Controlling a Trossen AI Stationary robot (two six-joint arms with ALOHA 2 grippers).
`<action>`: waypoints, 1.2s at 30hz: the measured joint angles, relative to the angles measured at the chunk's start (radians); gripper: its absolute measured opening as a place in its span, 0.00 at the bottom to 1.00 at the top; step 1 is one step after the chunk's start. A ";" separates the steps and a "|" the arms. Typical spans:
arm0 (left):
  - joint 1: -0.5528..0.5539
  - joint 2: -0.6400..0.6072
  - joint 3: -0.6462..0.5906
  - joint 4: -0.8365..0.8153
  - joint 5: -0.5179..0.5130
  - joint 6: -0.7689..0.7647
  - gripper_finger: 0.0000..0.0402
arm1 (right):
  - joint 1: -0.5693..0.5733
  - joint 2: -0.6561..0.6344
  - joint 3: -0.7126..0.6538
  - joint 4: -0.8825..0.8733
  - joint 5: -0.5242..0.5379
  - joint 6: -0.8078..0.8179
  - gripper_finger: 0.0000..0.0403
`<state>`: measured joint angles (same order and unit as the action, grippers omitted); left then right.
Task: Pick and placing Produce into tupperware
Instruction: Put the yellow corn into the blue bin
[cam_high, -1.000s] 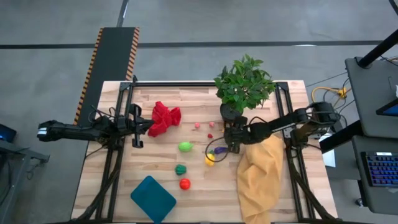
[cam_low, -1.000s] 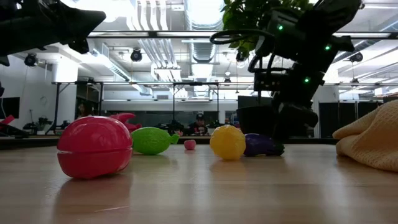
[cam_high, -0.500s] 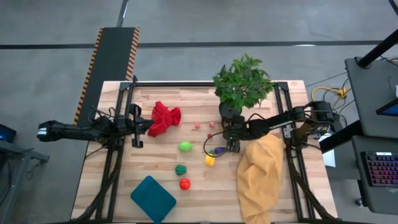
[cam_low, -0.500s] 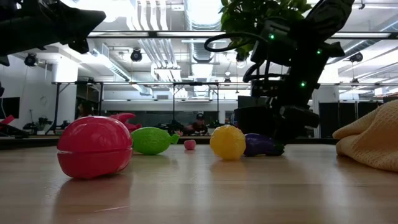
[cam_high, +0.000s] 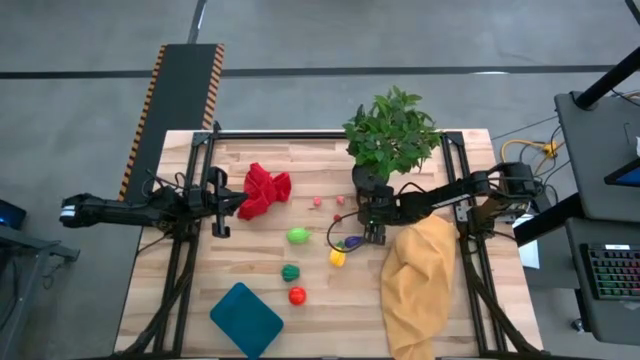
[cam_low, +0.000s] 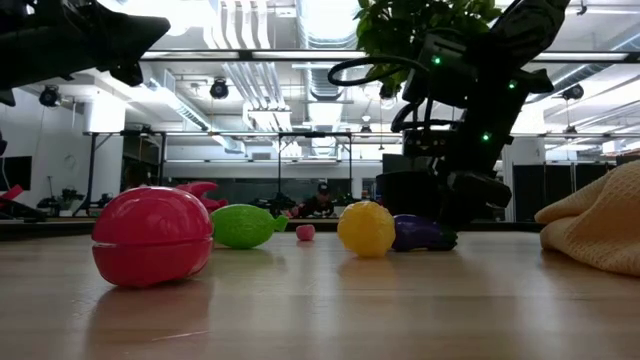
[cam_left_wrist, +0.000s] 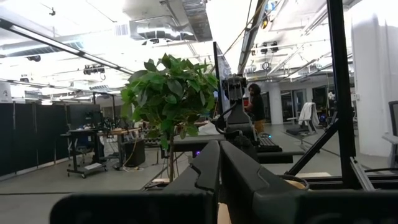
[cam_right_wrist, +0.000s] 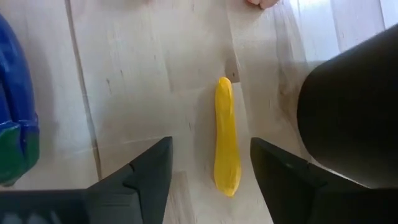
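Observation:
My right gripper (cam_high: 372, 233) points down at the table beside the plant pot, open. Its two fingers (cam_right_wrist: 152, 168) stand on either side of a slim yellow produce piece (cam_right_wrist: 226, 137) that lies flat on the wood, and they do not touch it. A purple piece (cam_high: 353, 242) and a round yellow piece (cam_high: 338, 257) lie just beside it. Bright green (cam_high: 298, 236), dark green (cam_high: 290, 271) and red (cam_high: 297, 295) pieces rest on the table nearer the teal tupperware (cam_high: 246, 318) at the near left. My left gripper (cam_high: 228, 205) waits shut at the left edge.
A potted plant (cam_high: 392, 135) stands right behind my right gripper, its dark pot (cam_right_wrist: 354, 124) close to one finger. A mustard cloth (cam_high: 420, 285) lies heaped at the near right, a red cloth (cam_high: 265, 190) at the far left. Tiny pink pieces (cam_high: 318, 201) lie mid-table.
My right gripper has turned a little above the purple and yellow pieces and come lower, its fingers drawing closer together. Nothing on the table has moved.

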<state>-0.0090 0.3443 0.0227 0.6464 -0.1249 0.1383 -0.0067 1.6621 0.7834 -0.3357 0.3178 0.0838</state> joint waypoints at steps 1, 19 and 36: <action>0.000 0.000 0.000 0.000 0.000 0.000 0.00 | 0.000 0.001 0.000 -0.003 0.001 0.006 0.49; 0.000 -0.003 0.000 0.000 0.000 0.000 0.00 | 0.000 0.013 -0.008 -0.030 0.005 0.013 0.26; 0.000 -0.007 0.000 0.000 0.000 0.000 0.00 | -0.002 -0.012 0.005 -0.067 -0.019 0.012 0.08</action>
<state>-0.0090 0.3370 0.0227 0.6463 -0.1249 0.1383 -0.0082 1.6505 0.7887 -0.4030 0.2993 0.0959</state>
